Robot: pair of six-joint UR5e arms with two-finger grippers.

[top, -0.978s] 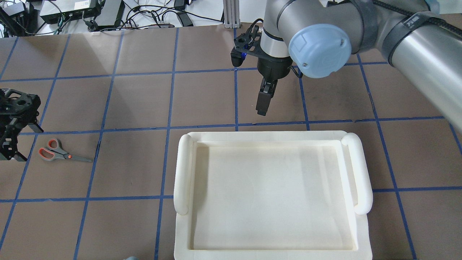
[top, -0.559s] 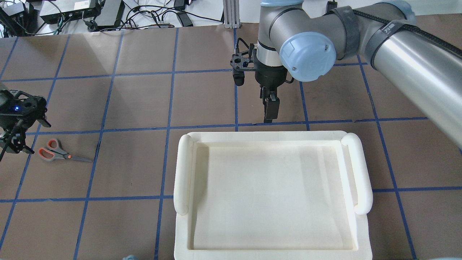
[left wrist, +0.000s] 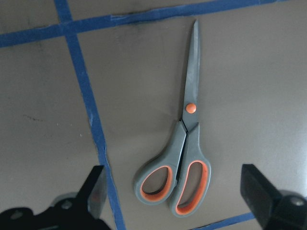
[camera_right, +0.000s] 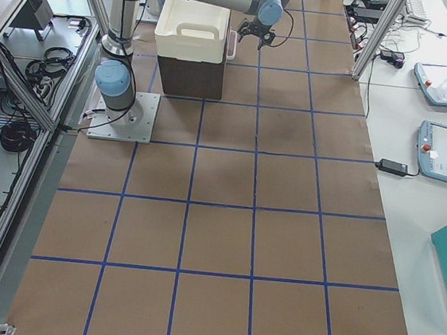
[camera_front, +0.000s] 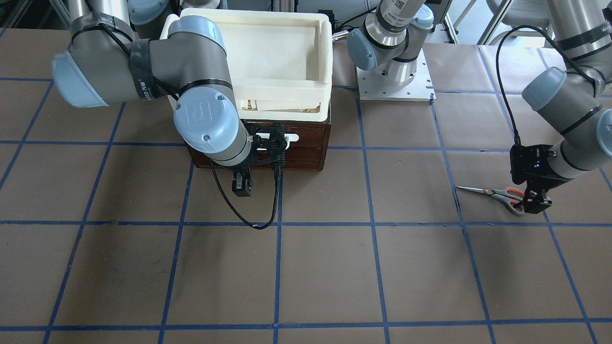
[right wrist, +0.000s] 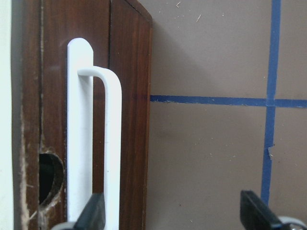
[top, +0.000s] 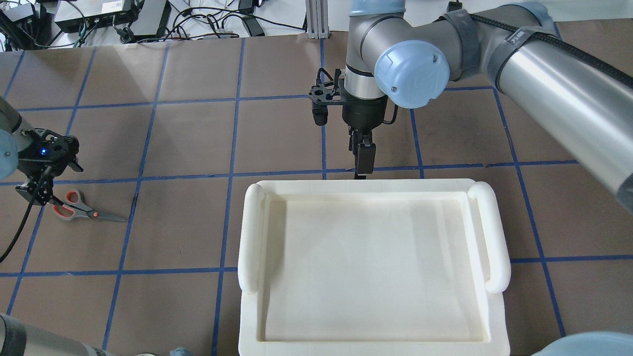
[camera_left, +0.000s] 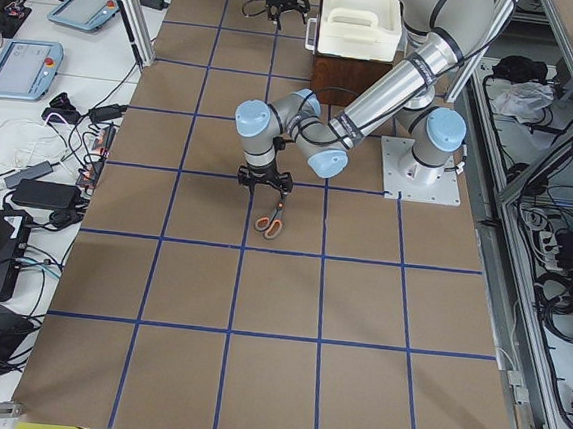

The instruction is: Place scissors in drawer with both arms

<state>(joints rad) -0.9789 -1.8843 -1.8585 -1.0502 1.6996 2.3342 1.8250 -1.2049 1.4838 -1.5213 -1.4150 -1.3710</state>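
Observation:
The scissors (top: pixel 81 207) lie flat on the brown table at the far left, blades pointing right. They also show in the front view (camera_front: pixel 497 193) and in the left wrist view (left wrist: pixel 184 148). My left gripper (top: pixel 37 190) is open and hovers over their handle loops; its fingers (left wrist: pixel 96 189) stand either side, not touching. The dark brown drawer (camera_front: pixel 296 138) is closed under the tray. Its white bar handle (right wrist: pixel 91 143) is close in the right wrist view. My right gripper (top: pixel 363 165) is open just in front of that handle, holding nothing.
A cream-white plastic tray (top: pixel 252 237) sits on top of the drawer cabinet (camera_front: pixel 306 162) and hides it from overhead. Blue tape lines grid the table. Cables and electronics (top: pixel 99 17) lie beyond the far edge. The left arm's base plate (camera_front: pixel 394 79) stands beside the cabinet.
My left gripper has come in from the left edge to above the scissors' handles. My right gripper has moved closer to the tray's far edge and the drawer front.

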